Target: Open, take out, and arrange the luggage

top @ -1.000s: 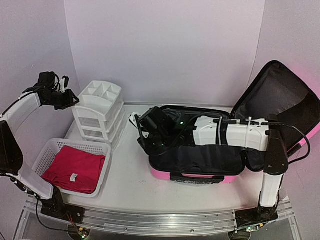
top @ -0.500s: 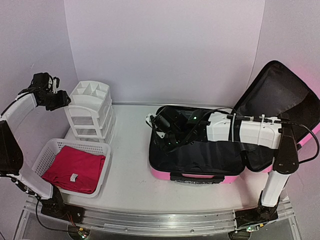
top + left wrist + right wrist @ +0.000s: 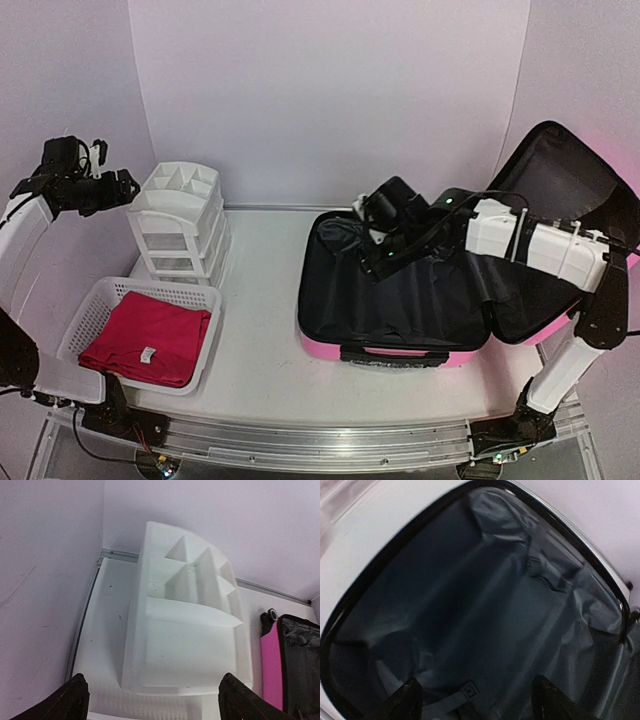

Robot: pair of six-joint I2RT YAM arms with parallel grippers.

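Two pairs of jaws stand apart, empty: our right gripper [image 3: 480,700] hangs over the open luggage [image 3: 420,305] at the table's [image 3: 260,300] right, drawing back from the organizer, while our left gripper [image 3: 155,702] hovers far left by the organizer [image 3: 185,215], out of the way.

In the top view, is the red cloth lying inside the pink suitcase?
No, the red cloth lies in the white basket, well to the left of the open suitcase.
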